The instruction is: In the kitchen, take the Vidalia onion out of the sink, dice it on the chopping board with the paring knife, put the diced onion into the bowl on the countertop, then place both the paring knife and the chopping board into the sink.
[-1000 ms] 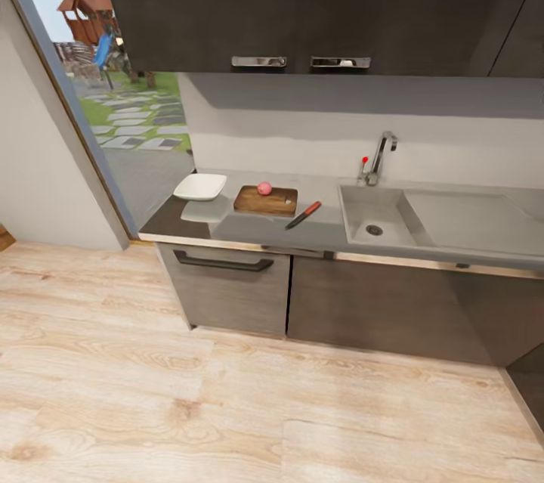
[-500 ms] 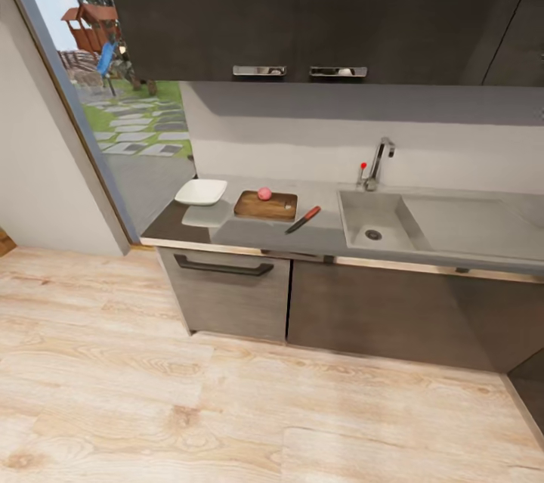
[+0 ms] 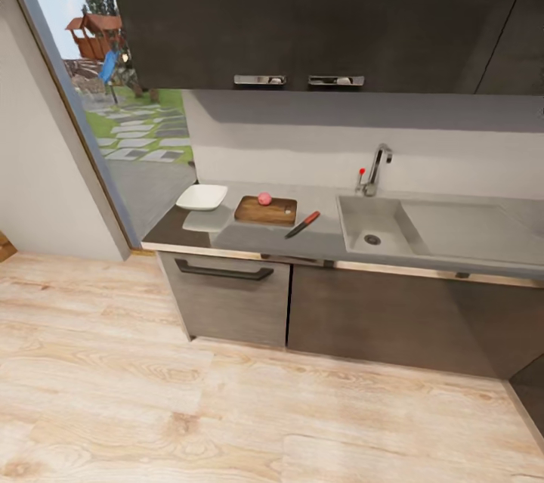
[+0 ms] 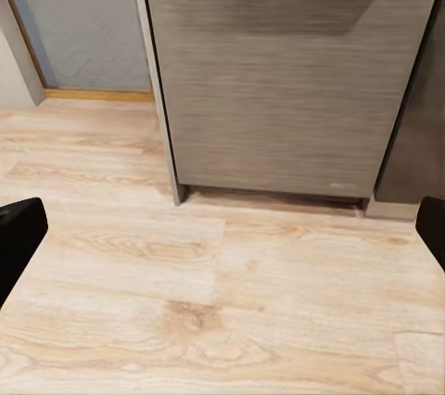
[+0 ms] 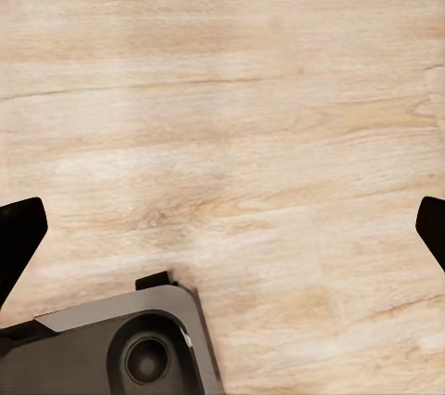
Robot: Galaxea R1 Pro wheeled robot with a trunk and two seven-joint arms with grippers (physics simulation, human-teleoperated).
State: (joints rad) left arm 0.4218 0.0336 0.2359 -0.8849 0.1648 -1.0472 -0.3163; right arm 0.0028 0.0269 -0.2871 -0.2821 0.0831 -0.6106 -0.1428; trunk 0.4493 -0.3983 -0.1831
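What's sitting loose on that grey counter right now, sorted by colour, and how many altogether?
White: 1, the bowl
Brown: 1, the chopping board
Pinkish-red: 1, the Vidalia onion, on the board
Red-handled: 1, the paring knife
Total: 4

Pale wood floor [image 3: 151, 407], dark cabinets [image 3: 325, 7]

My left gripper [image 4: 222, 228] hangs with its black jaws spread wide, one fingertip [image 4: 19, 242] at nine o'clock and the other at three. My right gripper [image 5: 222, 233] is equally wide apart, above my grey rounded base [image 5: 130, 344] at six o'clock.
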